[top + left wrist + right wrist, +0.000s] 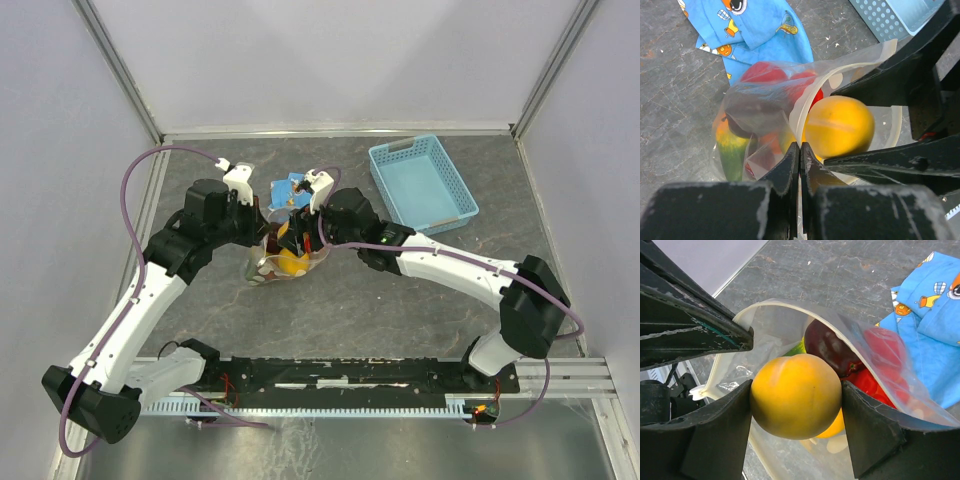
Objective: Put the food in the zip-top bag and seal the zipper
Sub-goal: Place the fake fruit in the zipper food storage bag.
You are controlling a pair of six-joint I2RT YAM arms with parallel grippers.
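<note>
I see a dark grey marbled desk (350, 300). On it lie the zip-top bag (258, 268), a blue patterned cloth (288, 188) just behind it, and a light blue basket (422, 190) off right.

A clear floppy plastic zip-top bag (258, 268) lies mid-table, with small rounded fruits (732, 150) inside and a round yellow fruit (796, 395) in its mouth. A blue patterned cloth (288, 188) sits just behind at twelve o'clock, and a light blue plastic basket (424, 186) well apart at two o'clock.

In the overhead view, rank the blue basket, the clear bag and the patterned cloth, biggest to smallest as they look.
1. blue basket, clearly largest.
2. clear bag, partly under the arms.
3. patterned cloth, smallest, though mostly hidden.
</note>
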